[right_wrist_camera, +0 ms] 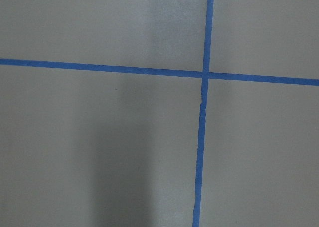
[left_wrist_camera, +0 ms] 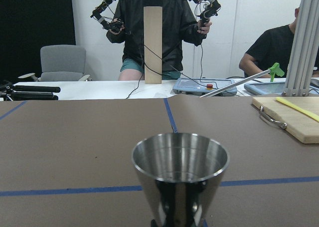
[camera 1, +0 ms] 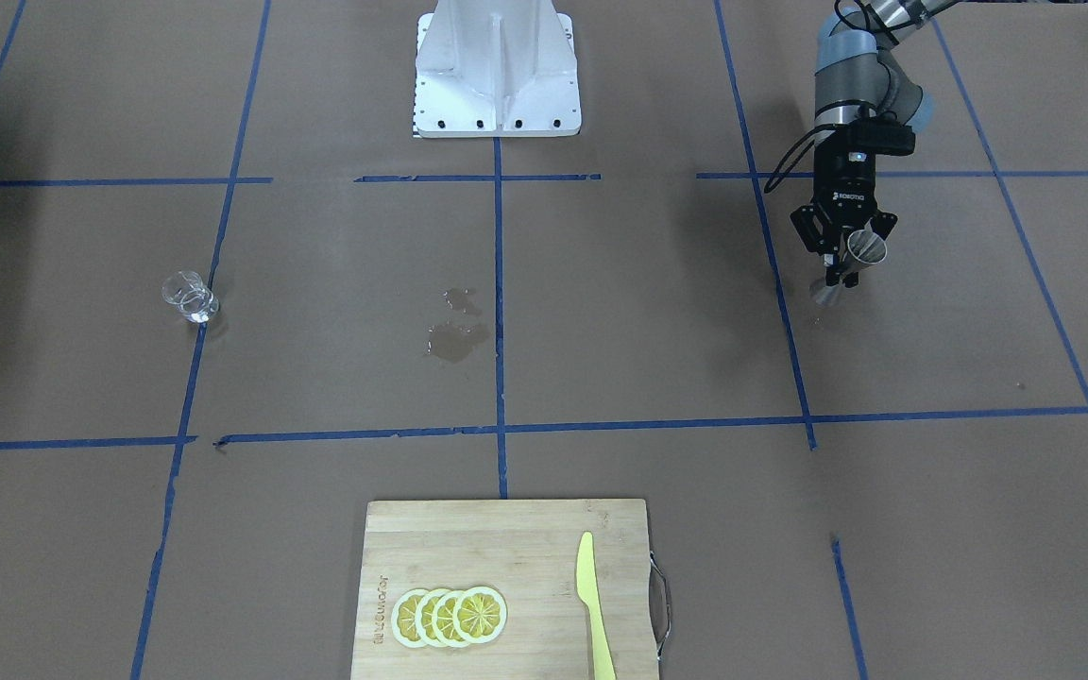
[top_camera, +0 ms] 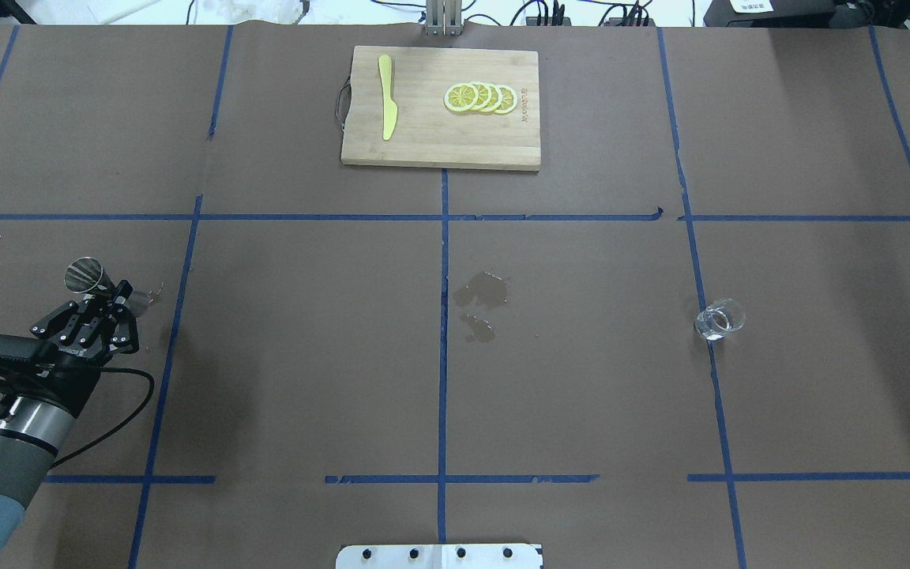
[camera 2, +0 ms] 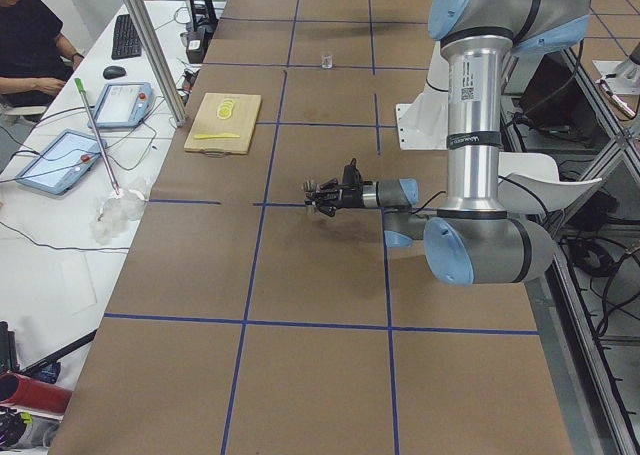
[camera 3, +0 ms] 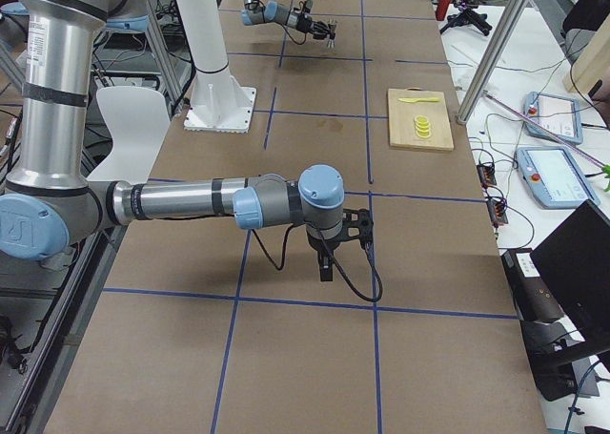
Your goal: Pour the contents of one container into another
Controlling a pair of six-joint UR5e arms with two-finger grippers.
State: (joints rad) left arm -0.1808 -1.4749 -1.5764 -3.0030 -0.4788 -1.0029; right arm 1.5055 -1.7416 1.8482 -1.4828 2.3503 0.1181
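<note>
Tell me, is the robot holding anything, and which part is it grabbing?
The left gripper holds the metal jigger by its narrow waist. Whether the right gripper holds anything cannot be told.

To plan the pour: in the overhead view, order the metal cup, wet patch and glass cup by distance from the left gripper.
1. The metal cup, in the left gripper, at left.
2. The wet patch, middle.
3. The glass cup, right side.

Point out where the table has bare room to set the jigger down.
Bare: the squares between the left gripper, holding the jigger, and the spill; also between the spill and the glass cup. Crowded: the board, with knife and lemon slices. The spill itself is best avoided.
</note>
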